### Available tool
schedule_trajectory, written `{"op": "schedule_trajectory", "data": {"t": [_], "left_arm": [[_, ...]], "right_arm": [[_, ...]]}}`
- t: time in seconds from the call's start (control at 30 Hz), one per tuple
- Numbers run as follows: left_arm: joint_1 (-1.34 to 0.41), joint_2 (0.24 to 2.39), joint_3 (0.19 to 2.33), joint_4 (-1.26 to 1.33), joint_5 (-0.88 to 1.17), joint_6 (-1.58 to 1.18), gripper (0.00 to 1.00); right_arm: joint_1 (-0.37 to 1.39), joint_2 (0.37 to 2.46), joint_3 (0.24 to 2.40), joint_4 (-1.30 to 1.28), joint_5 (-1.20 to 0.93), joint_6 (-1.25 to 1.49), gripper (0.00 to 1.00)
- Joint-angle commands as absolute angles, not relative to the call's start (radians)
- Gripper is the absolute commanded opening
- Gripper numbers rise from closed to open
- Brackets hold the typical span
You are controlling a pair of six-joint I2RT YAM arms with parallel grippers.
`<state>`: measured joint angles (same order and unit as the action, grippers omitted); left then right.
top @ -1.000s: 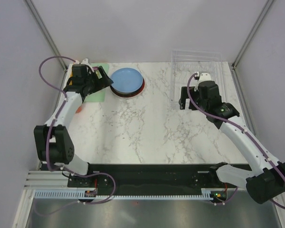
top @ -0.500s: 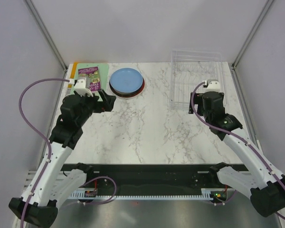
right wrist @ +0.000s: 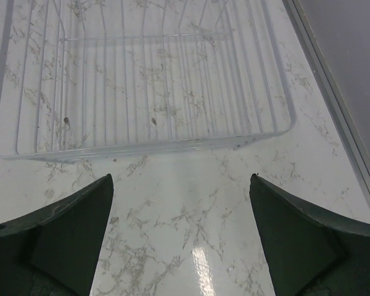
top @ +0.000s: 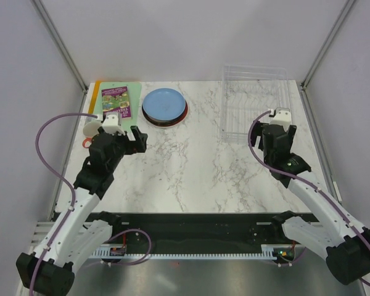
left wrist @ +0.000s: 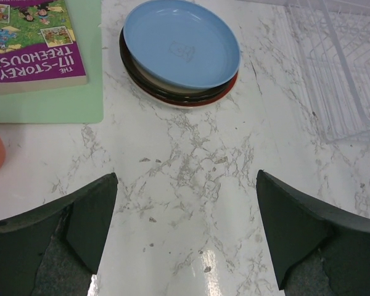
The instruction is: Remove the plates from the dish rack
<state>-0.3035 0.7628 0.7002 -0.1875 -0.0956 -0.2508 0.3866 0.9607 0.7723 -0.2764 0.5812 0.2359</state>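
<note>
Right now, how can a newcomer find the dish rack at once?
Look at the marble table, far right corner. The rack lies there, empty, apart from the plate stack. It alone is see-through, with thin dividers.

Our left arm (top: pixel 71 213) and right arm (top: pixel 314 200) wear white shells, black joints, looping purple cables (top: pixel 39 140) and dark wedge-shaped fingers (left wrist: pixel 80 216).

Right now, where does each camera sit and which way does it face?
Top external: above and behind, looking down on the table; left arm and right arm show.
Left wrist: faces the plates and book; left gripper shows.
Right wrist: faces the dish rack; right gripper shows.
Shared: both wrist views catch the dish rack.
</note>
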Motion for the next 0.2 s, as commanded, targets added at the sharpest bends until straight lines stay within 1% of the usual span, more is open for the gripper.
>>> {"op": "schedule_trajectory", "data": {"t": [0.0,0.17], "left_arm": [[-0.307,0.788,0.742,-0.106,-0.098,-0.183,1.0],[-0.307,0.793,0.77,-0.117,-0.11,-0.157,1.0]], "right_arm": [[0.388,0.979,0.785,-0.236,0.618,0.252,0.98],[0.387,1.002,0.785,-0.219,0.627,0.256,0.98]]}}
